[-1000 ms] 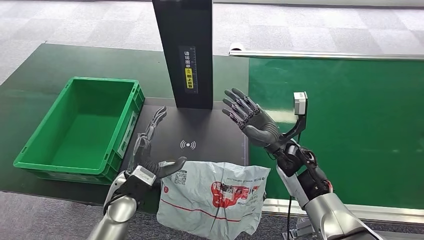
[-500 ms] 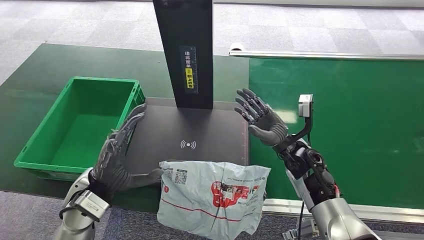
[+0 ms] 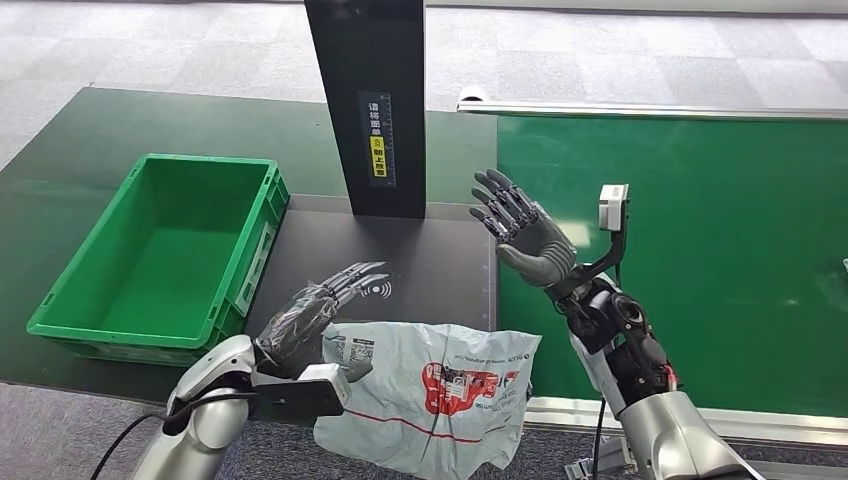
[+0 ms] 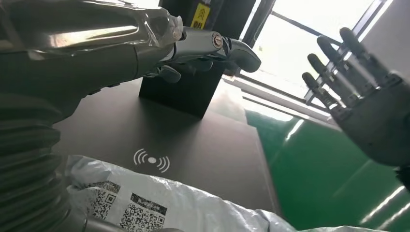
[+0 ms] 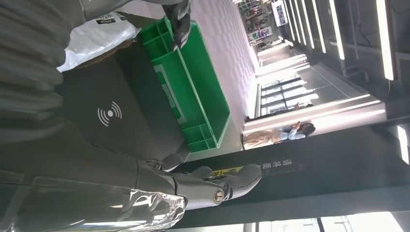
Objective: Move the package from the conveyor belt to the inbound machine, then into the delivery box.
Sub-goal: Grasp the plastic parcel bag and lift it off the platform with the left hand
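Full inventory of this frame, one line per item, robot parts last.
package: 1, white-grey poly bag with red print and QR labels, near edge of the scan plate, overhanging it
scan plate: 1, black, between crate and belt
scanner column: 1, black, yellow label, back of plate
crate: 1, green, left of plate
conveyor belt: 1, green, right
left robot hand: 1, dark, fingers extended, at the package's left edge
right robot hand: 1, dark, raised, fingers spread

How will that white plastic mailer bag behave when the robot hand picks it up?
The package looks wrinkled and thin, so it will probably flop and sag. Its glossy film may be slippery. It overhangs the black platform, so a nudge from the left robot hand could slide it off.
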